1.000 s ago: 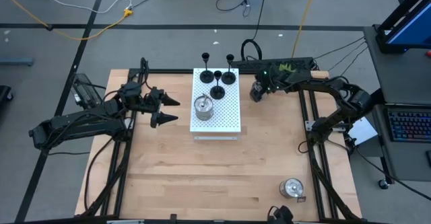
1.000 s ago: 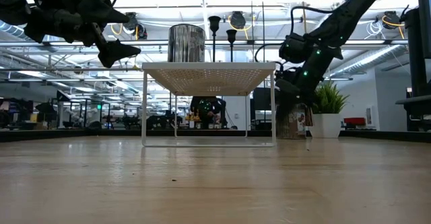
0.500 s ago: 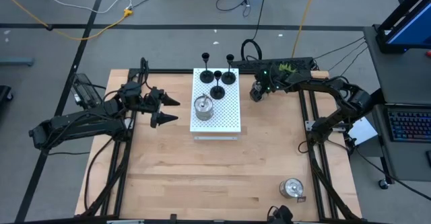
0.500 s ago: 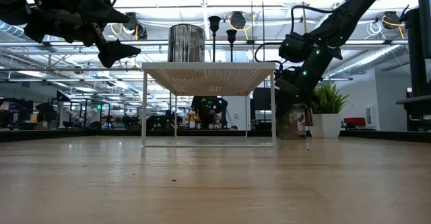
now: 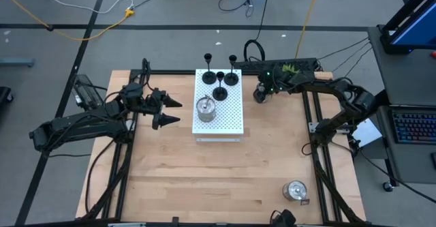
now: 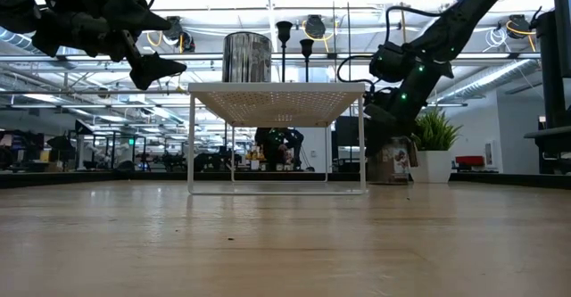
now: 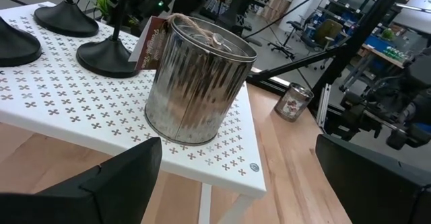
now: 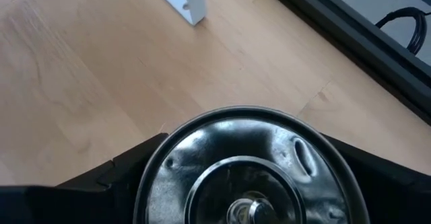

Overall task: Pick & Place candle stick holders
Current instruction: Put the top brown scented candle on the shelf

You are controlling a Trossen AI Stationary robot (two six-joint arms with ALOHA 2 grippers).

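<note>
Three black holders and one silver holder stand on the white perforated board; they also show in the left wrist view. My left gripper hovers open just left of the board, above table height. My right gripper is right of the board near the far edge, pointing down, shut on a second silver holder. A third silver holder stands on the table at the near right. My right gripper comes from above, pointing down, with one dark finger on each side of the silver holder's round rim. The holder sits upright between the fingers. I cannot tell whether its base is clear of the table.
A green potted plant stands near the table's far edge, behind my right arm. Black frame rails run along both sides of the table. The near half of the wooden table holds only the third silver holder.
In the low view, the small tag that hung down to the table beside my right gripper's holder no longer shows there. My left gripper has kept still.
</note>
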